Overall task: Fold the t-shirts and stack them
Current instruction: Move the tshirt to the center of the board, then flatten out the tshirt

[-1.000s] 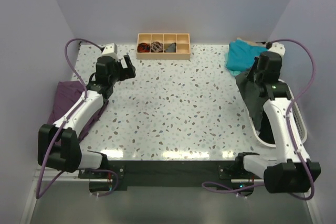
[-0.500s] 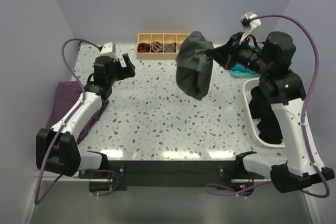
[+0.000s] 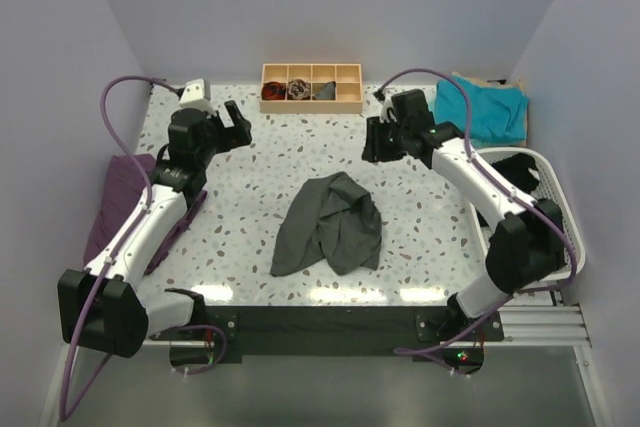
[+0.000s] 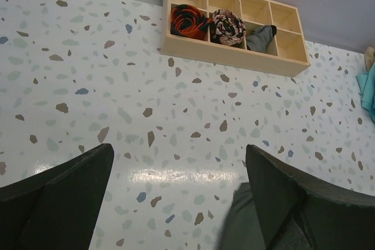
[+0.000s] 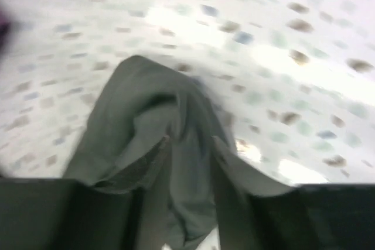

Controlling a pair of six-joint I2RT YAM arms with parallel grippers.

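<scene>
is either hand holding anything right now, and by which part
Nothing is held. The grey t-shirt lies crumpled on the table, clear of the right hand; the left hand hangs open and empty.

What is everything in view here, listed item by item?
grey t-shirt: one, charcoal, crumpled at the table's middle
teal t-shirt: one, teal, far right corner
purple cloth: one, purple, left edge
wooden tray: one, light wood, far edge, three compartments filled
basket: one, white, right edge, dark cloth inside
table: one, speckled white
left tool: one, black, open, over the far left
right tool: one, black, beyond the grey t-shirt
</scene>
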